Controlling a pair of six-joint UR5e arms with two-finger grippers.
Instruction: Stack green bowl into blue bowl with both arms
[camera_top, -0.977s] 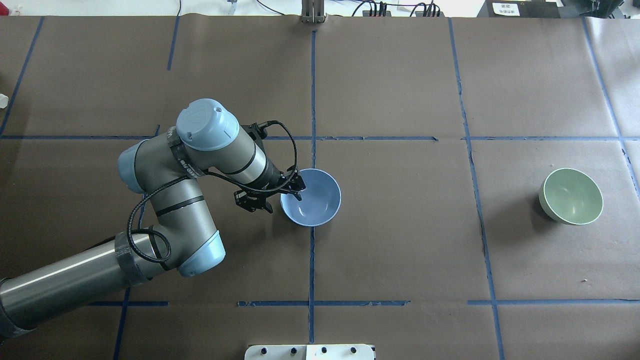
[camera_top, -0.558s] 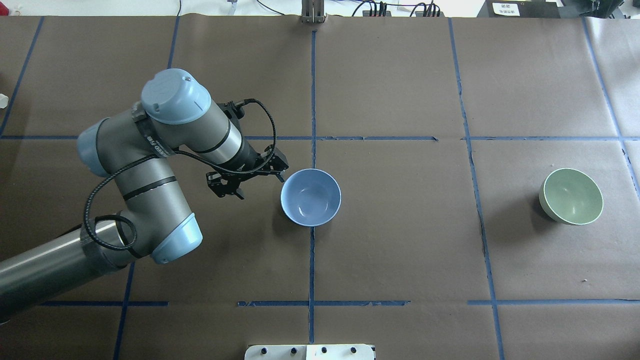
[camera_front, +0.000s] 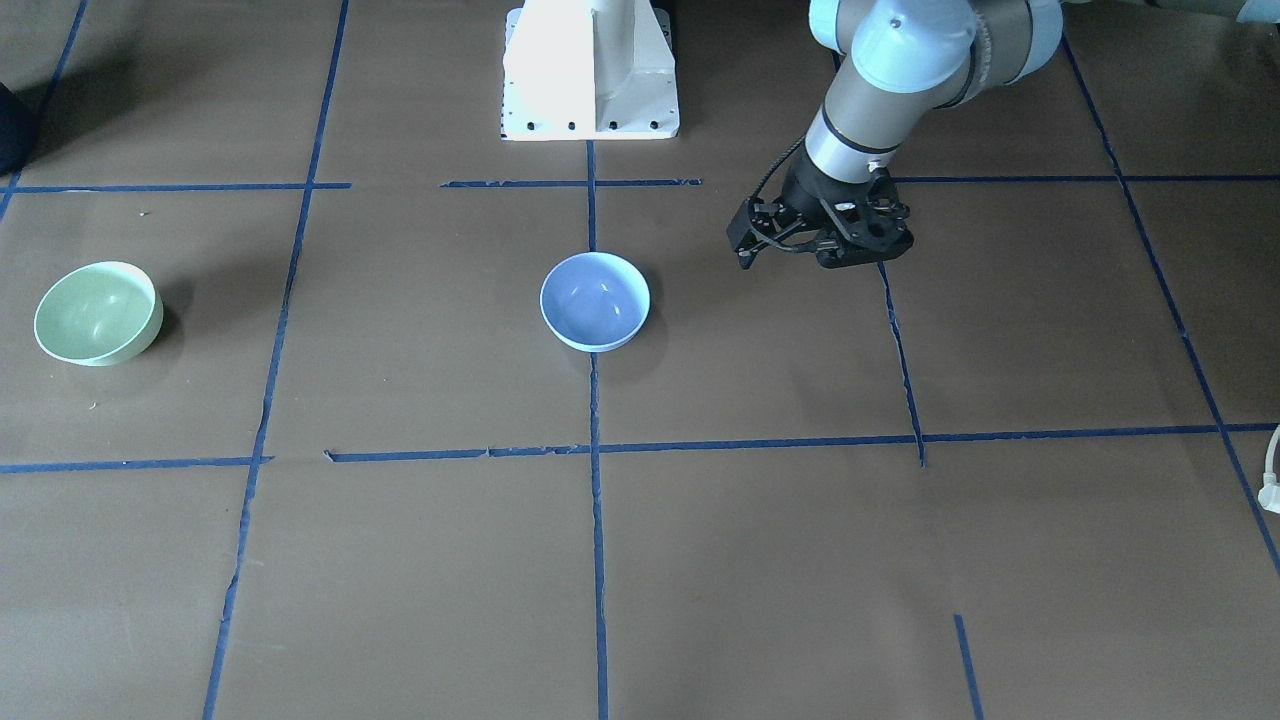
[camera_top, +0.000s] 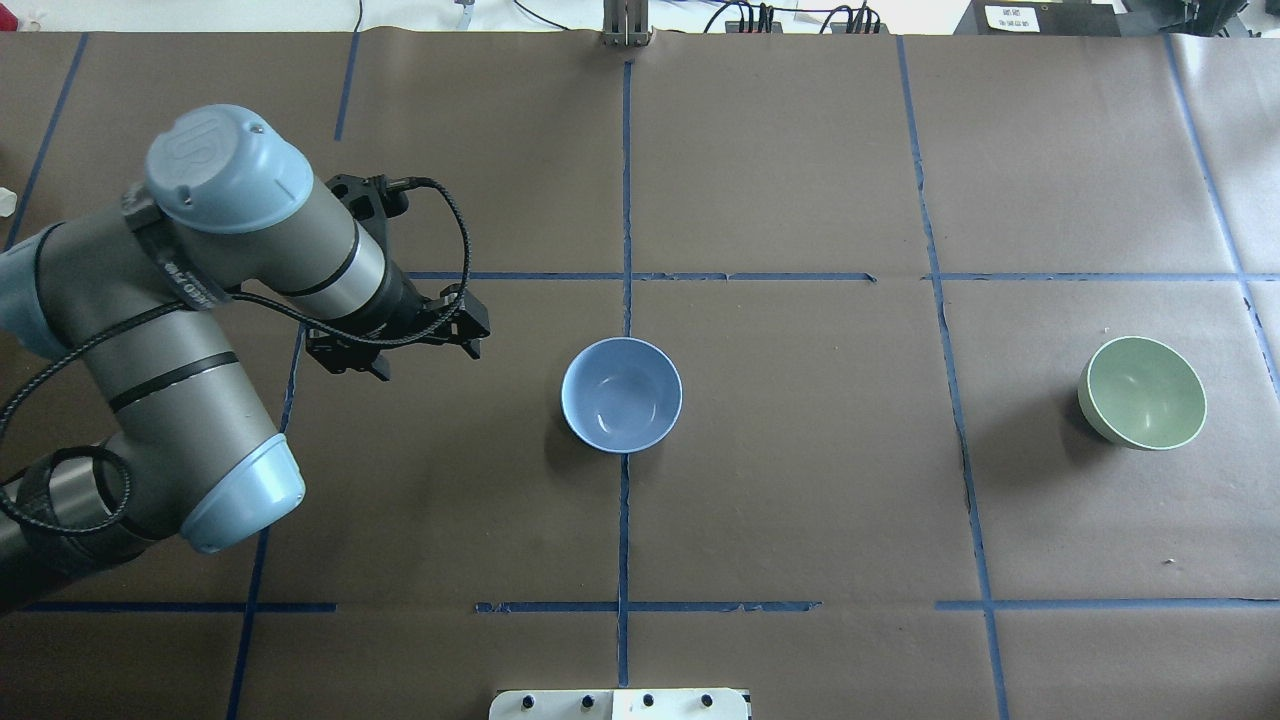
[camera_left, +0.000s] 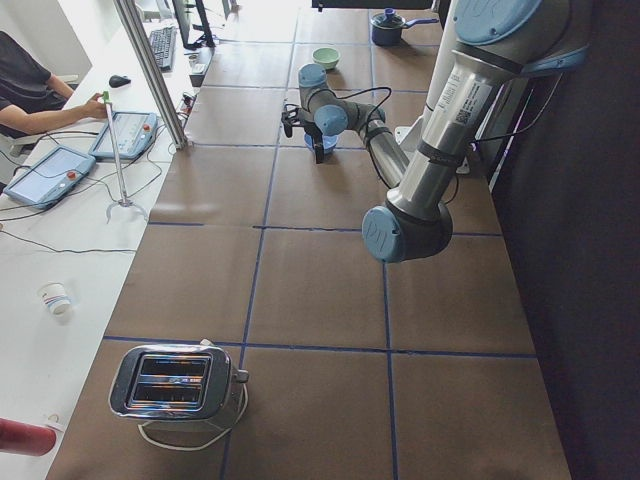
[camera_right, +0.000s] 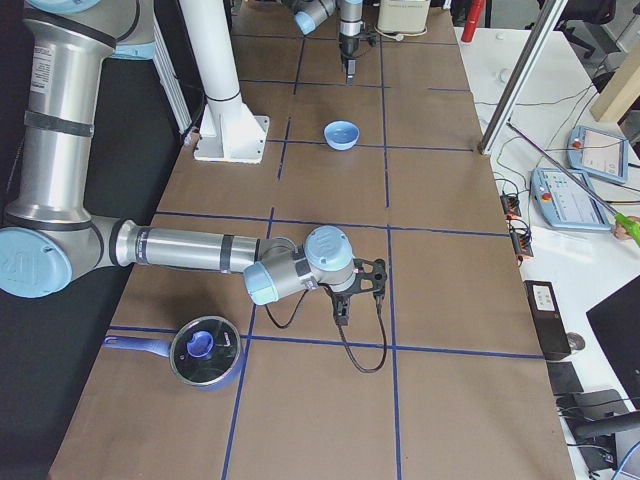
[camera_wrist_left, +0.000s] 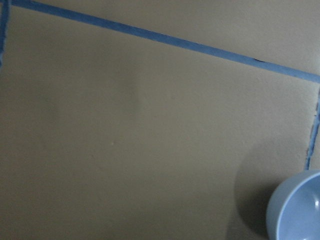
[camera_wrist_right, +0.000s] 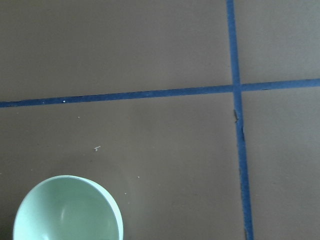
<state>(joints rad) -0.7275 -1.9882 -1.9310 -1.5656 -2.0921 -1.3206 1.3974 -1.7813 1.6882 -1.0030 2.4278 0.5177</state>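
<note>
Jaws of the left gripper (camera_top: 430, 360) stand apart with nothing between them, and it hangs over bare brown paper on the table (camera_top: 800, 500). The blue bowl (camera_top: 621, 394) sits upright and empty off to that gripper's side, toward the robot's right, near it but clearly apart, resting across one of the blue tape lines (camera_top: 623, 530). In the left wrist view only a slice of this bowl's rim and inside shows, cut off by the lower right corner. The green bowl (camera_top: 1142, 392) also stands upright and empty, far beyond the blue bowl as seen from the left gripper and well apart from both. The right wrist view catches it cut off at the lower left corner, so it lies below and to one side of that camera. The right gripper (camera_right: 345, 310) shows only in the view from the table's right end, a dark shape pointing down at the paper with a cable looped beside it. Its fingers are apart. There the green bowl cannot be made out near the right arm (camera_right: 190, 248). The left arm (camera_top: 180, 300) is cut off at the overhead view's left edge.
</note>
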